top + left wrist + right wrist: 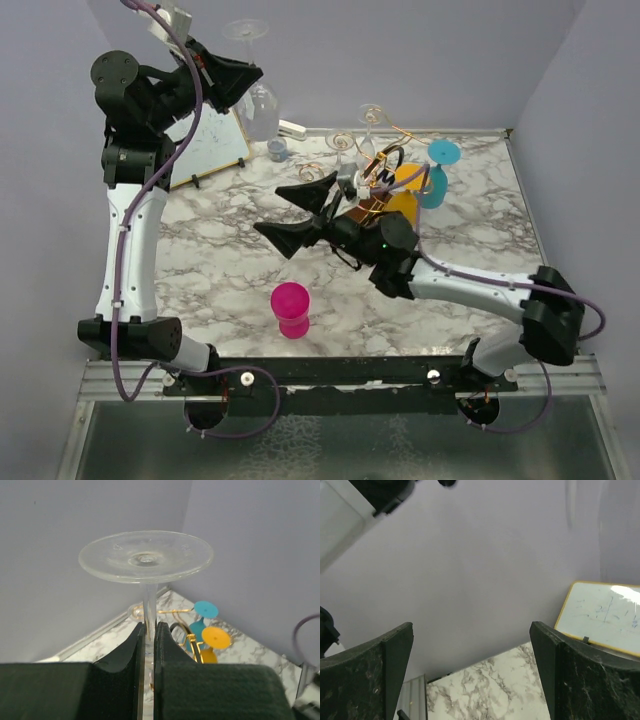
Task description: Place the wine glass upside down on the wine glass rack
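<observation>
Stem is where my left hand pinches the wine glass, light, slick, fragile I reckon; right hand spread wide, empty.

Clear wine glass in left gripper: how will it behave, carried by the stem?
Likely fragile: the wine glass looks thin and clear. Probably slippery: the left gripper pinches only the smooth, narrow stem. The bowl hangs below the grip, so it may pivot.

Marble table carries a pink cup, whiteboard and the wine glass rack
</observation>
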